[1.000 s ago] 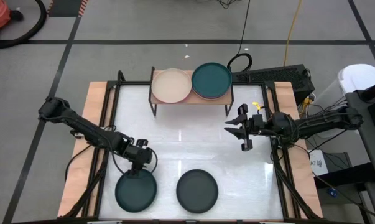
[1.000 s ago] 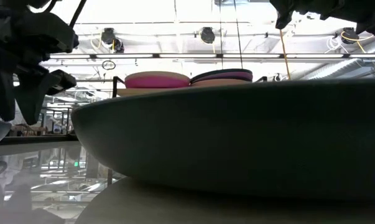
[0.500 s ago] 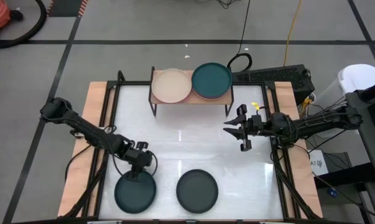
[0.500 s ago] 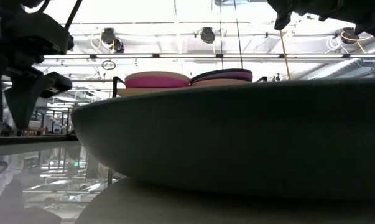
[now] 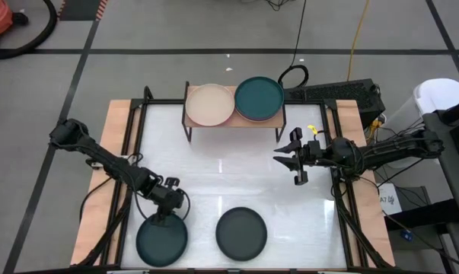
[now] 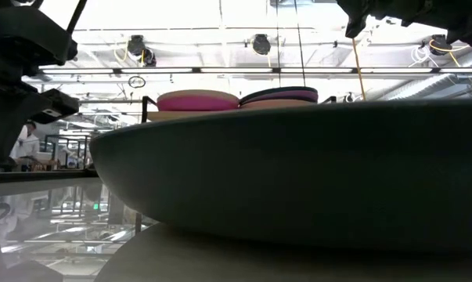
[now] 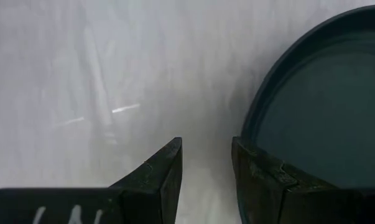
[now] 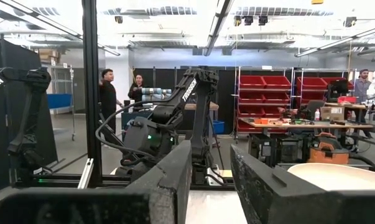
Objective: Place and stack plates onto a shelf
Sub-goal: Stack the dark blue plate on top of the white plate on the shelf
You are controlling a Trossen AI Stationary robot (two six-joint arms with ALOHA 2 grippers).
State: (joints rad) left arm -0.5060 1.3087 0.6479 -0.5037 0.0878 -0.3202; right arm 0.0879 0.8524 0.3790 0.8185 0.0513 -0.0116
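Note:
A teal plate lies flat near the table's near-left edge, and a dark grey plate lies flat to its right; the grey plate fills the low view. My left gripper is open at the teal plate's far rim. The shelf stands at the far edge. It carries a beige-topped stack and a teal-topped stack. My right gripper hovers open above the table's right side, near the shelf's right end. My left gripper comes down slanting from the far left. One finger sits at the teal plate's far rim; the other finger stands outside the plate over the bare table. The plate lies flat on the table.
The white tabletop lies bare between the shelf and the two near plates. Black frame rails run along the table's left and right sides. Cables lie on the floor beyond the far right corner. People stand in the room behind.
My left gripper has moved toward the table's near edge. The teal plate has slid along the table with it, toward the near edge and slightly left, staying flat.

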